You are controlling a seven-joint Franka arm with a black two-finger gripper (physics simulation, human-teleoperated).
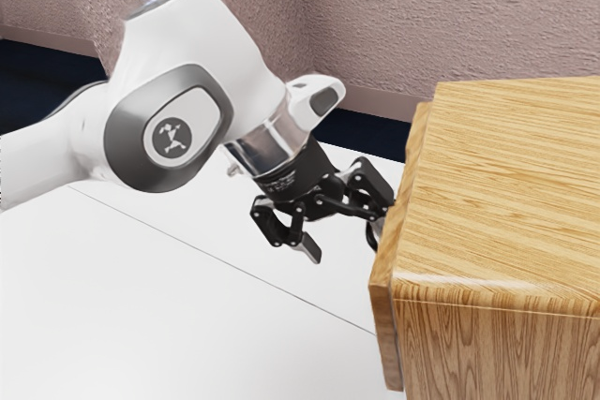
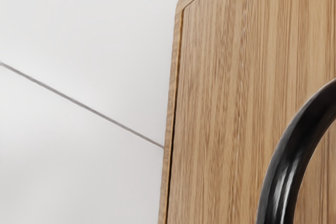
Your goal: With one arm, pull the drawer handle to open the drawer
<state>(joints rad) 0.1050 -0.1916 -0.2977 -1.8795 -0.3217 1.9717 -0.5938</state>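
A light wooden cabinet (image 1: 506,222) stands at the exterior view's right, its drawer front (image 1: 396,231) turned toward the arm. The front looks flush with the cabinet body. My black gripper (image 1: 342,234) hangs just in front of that face with its fingers spread apart. One fingertip (image 1: 307,247) is out over the table and the other fingertip (image 1: 374,234) is close to the wood. In the wrist view the drawer front (image 2: 231,103) is close to my hand, and a curved black handle (image 2: 294,156) arches across its corner. I cannot see the handle between the fingers.
The cabinet rests on a white table (image 1: 141,325) with a thin seam line (image 1: 234,264) running across it. A pinkish textured wall (image 1: 422,16) stands behind. Open tabletop lies toward the exterior view's left and front.
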